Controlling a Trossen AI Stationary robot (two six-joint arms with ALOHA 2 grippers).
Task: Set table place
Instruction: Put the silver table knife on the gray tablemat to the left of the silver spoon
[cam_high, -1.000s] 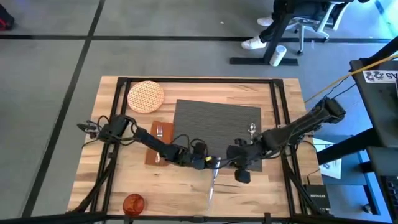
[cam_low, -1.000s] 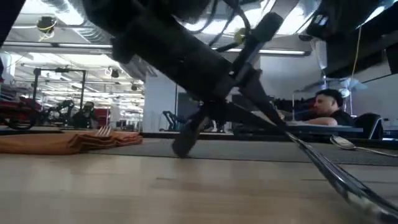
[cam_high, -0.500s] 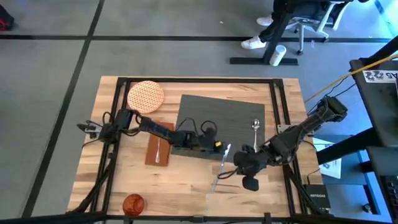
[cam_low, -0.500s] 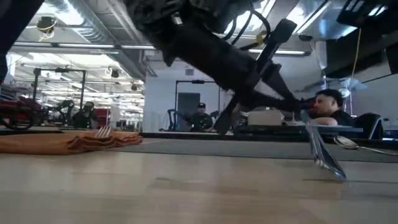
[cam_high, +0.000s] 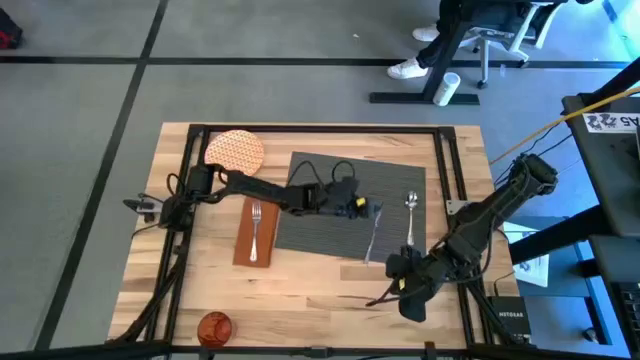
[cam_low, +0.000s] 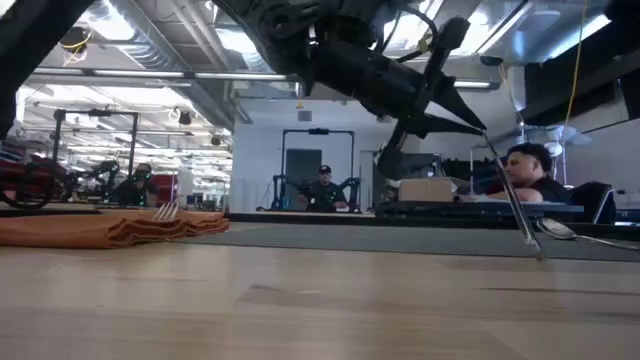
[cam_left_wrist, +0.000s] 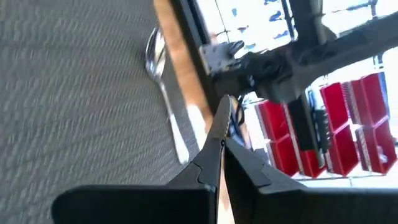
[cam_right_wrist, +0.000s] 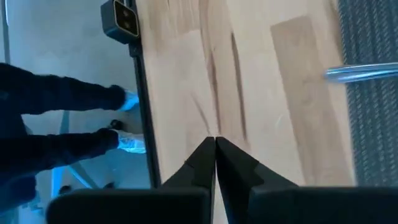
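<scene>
We see the left gripper over the placemat, its fingers closed on the upper end of the knife. The knife hangs slanted, its lower tip touching or just above the placemat's near edge, just beside the spoon lying on the placemat's right side. The right gripper sits off the placemat's near right corner, low over the bare surface, fingers pressed together on nothing. Left of the placemat the fork rests on the napkin; the plate lies off its far left corner, the cup well apart at the near edge.
</scene>
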